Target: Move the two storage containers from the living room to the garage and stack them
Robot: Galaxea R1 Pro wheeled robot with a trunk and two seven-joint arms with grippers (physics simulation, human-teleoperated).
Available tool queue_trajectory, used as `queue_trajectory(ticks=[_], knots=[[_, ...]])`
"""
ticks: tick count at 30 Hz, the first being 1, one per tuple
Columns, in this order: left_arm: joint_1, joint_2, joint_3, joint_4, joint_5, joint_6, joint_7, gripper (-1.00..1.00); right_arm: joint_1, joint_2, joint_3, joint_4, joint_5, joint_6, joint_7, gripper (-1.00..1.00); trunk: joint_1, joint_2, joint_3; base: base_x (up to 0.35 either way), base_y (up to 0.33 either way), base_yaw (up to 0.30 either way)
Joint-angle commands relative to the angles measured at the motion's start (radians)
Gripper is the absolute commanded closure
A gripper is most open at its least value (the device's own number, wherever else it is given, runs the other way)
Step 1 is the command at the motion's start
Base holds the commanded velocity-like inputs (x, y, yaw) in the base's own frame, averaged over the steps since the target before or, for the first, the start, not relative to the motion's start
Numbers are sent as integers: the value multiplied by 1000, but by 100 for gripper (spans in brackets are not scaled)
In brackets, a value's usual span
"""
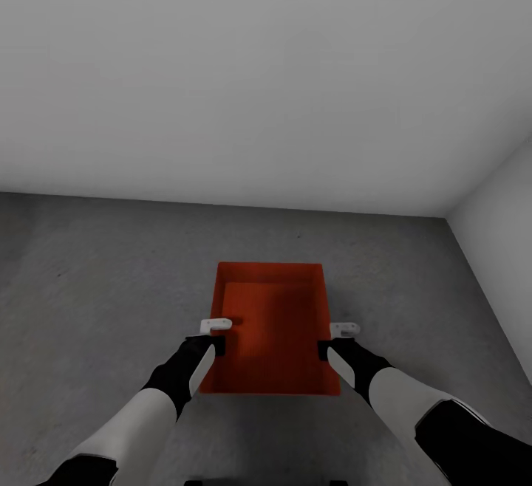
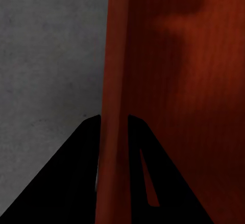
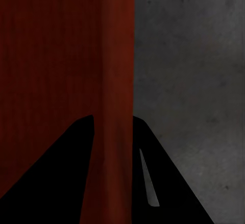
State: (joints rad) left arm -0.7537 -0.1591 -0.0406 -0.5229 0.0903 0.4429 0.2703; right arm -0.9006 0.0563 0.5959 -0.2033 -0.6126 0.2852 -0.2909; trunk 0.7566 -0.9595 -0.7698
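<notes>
One orange-red storage container (image 1: 270, 327) sits in front of me over the dark grey concrete floor (image 1: 103, 264) of the garage. It is topless and nothing lies inside it. My left gripper (image 1: 214, 332) is shut on its left wall, and my right gripper (image 1: 336, 337) is shut on its right wall. In the left wrist view the black fingers (image 2: 76, 163) straddle the container's rim (image 2: 115, 71). The right wrist view gives the same picture, with fingers (image 3: 158, 168) on either side of the wall (image 3: 115, 60). Whether the container rests on the floor or hangs just above it, I cannot tell.
A plain white wall (image 1: 266, 65) stands ahead, and a second white wall (image 1: 502, 242) closes the right side, forming a corner at the far right. Bare concrete runs to the left of the container and beyond it.
</notes>
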Motion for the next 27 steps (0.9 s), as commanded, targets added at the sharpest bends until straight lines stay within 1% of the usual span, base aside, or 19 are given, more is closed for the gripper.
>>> queue_trajectory(ticks=[1, 9, 20, 27], knots=[[0, 1, 4, 0, -7, 11, 12, 100, -1, -32, -44, -4, 33, 5, -39, 100, 0, -1, -1, 0, 0, 0], [1, 1, 4, 1, -7, 11, 12, 100, -1, -32, -44, -4, 33, 5, -39, 100, 0, -1, -1, 0, 0, 18], [0, 1, 4, 1, -8, 11, 12, 100, -1, -32, -44, -4, 33, 4, -39, 100, 0, -1, -1, 0, 0, 227], [0, 1, 4, 1, -8, 10, 12, 100, -1, -32, -44, -4, 33, 4, -39, 100, 0, -1, -1, 0, 0, 42]])
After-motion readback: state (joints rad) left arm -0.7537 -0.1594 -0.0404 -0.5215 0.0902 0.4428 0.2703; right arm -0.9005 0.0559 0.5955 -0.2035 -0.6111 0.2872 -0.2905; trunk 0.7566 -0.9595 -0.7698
